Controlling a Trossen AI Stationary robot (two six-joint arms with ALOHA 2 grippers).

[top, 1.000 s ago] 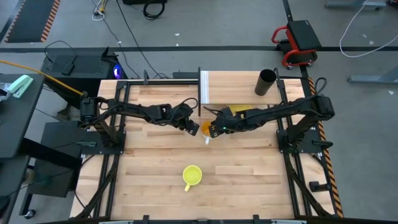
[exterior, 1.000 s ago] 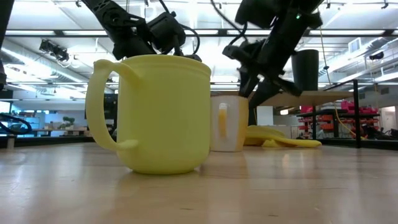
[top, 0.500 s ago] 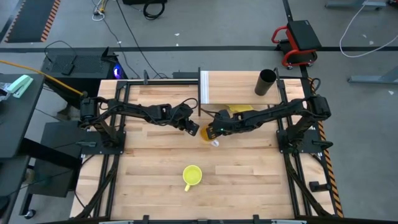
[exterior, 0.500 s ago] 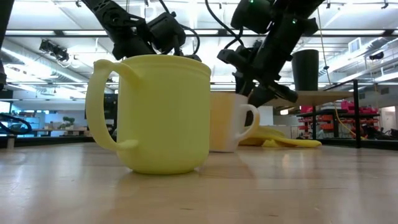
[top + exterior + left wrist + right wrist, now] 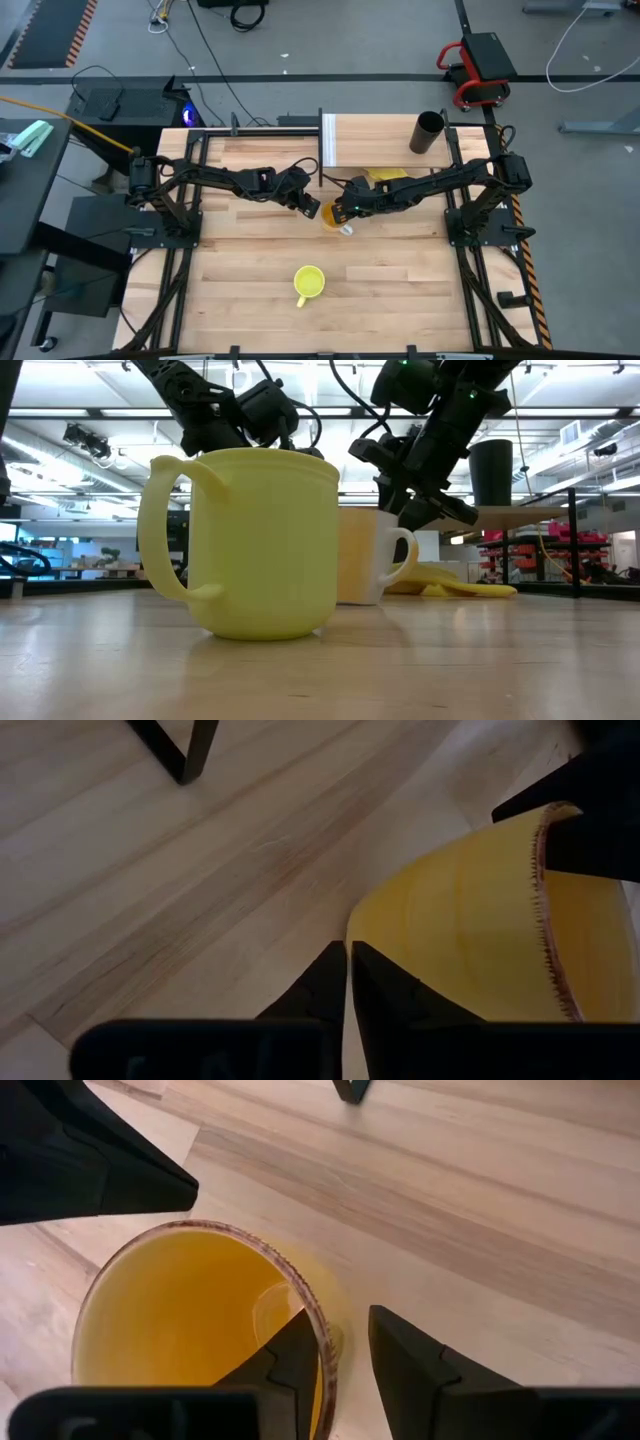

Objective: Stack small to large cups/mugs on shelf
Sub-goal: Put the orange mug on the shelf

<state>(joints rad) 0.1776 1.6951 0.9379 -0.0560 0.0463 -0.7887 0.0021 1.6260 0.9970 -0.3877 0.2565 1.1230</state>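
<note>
The orange cup (image 5: 329,216) stands upright on its base mid-table, its white handle (image 5: 400,560) toward the table's right. My right gripper (image 5: 340,1318) reaches it from the right and straddles its rim. My left gripper (image 5: 348,948) is shut, its tips beside the cup's left outer wall (image 5: 460,920). The yellow mug (image 5: 309,282) stands alone near the front edge and fills the low view (image 5: 250,540). The tall black cup (image 5: 428,131) stands on the shelf (image 5: 380,145) at the far edge. My left gripper has its shut fingertips at the orange cup's outer wall (image 5: 365,925); I cannot tell whether they touch it. My right gripper straddles the cup's rim (image 5: 322,1330) beside the handle's root, one finger (image 5: 295,1355) inside the cup and one (image 5: 400,1350) outside. It comes slanting down from the right. The cup stays upright on the table.
A flat yellow banana-like thing (image 5: 385,176) lies under the shelf's front edge, behind the right arm. The shelf's white end panel (image 5: 328,140) stands just beyond both grippers. Thin black posts (image 5: 574,540) carry the shelf. Bare tabletop (image 5: 400,280) spreads around the yellow mug.
My right gripper shifted slightly toward the table's left and near edge with the orange cup. The cup turned on the table: its handle swung from facing the near edge round toward the right. In the last half second my right gripper still moved slightly.
</note>
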